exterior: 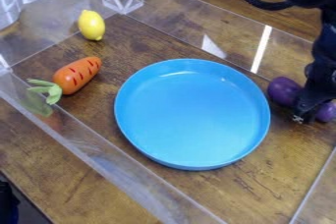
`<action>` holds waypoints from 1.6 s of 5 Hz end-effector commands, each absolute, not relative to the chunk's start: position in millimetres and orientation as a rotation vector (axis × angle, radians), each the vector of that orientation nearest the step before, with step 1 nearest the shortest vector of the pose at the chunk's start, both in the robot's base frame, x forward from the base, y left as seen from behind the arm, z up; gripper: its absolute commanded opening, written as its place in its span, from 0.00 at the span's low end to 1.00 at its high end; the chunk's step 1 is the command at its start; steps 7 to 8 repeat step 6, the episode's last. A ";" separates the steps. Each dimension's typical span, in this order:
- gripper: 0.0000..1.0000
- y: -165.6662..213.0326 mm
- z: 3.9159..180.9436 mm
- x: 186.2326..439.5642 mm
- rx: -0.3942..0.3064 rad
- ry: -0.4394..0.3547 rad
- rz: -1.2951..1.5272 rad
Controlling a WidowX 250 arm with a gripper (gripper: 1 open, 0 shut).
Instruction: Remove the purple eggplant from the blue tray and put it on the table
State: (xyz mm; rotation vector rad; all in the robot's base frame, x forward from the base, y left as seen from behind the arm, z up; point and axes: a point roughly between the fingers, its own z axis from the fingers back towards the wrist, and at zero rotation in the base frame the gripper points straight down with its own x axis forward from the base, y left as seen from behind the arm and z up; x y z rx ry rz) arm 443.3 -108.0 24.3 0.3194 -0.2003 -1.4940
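One purple eggplant [284,91] lies on the table [157,31] by its right edge, just outside the blue tray [192,111]. Your gripper [309,105] pinches it; glossy, probably light, slippery, so grip mid-body.

- Orange carrot [77,73]: toy with green leaves at its lower-left end, lying tilted, well apart from the hand, far to its left.
- Yellow lemon [89,25]: small toy, upper left, well apart from the hand, farther back than the carrot.
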 end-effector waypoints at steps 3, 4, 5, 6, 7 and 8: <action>0.00 -89.3 9.4 433.1 0.321 -0.129 -1.397; 0.00 -86.3 11.8 434.9 0.324 -0.115 -1.381; 0.00 -85.7 8.9 437.9 0.328 -0.103 -1.378; 0.00 -85.6 5.9 438.4 0.330 -0.092 -1.374; 0.00 -85.6 5.9 438.4 0.330 -0.092 -1.374; 0.00 -85.6 5.9 438.4 0.330 -0.092 -1.374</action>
